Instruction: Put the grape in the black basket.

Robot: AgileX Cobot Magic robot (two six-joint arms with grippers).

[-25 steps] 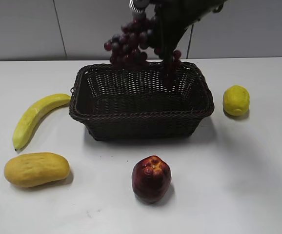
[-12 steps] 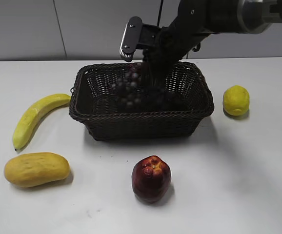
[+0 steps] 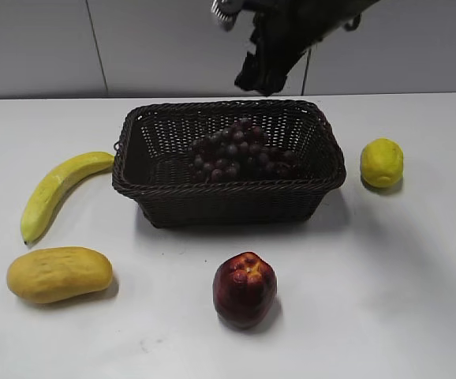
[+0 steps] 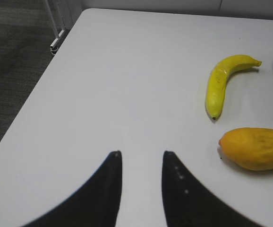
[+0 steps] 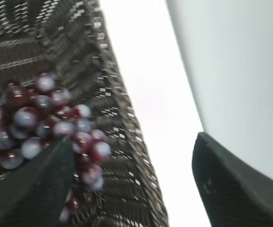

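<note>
The grape [image 3: 240, 151], a long bunch of small dark red-purple grapes, lies inside the black basket [image 3: 228, 192] on the table's middle. In the right wrist view the grape [image 5: 42, 123] rests on the basket floor beside the woven wall [image 5: 122, 142]. My right gripper [image 3: 253, 77] hangs above the basket's back rim, open and empty; in its own view [image 5: 134, 142] the jaws stand wide apart. My left gripper [image 4: 141, 153] is open and empty over bare table at the far left, out of the exterior view.
A banana [image 3: 54, 191] and a yellow mango [image 3: 58, 273] lie left of the basket. A dark-red apple [image 3: 244, 289] sits in front of it. A lemon [image 3: 382, 163] lies at its right. The left wrist view shows the banana [image 4: 221, 82], the mango [image 4: 254, 148] and the table's left edge.
The right gripper went down into the basket with the grape, let it go, and has risen above the back rim. The grape now lies in the basket.
</note>
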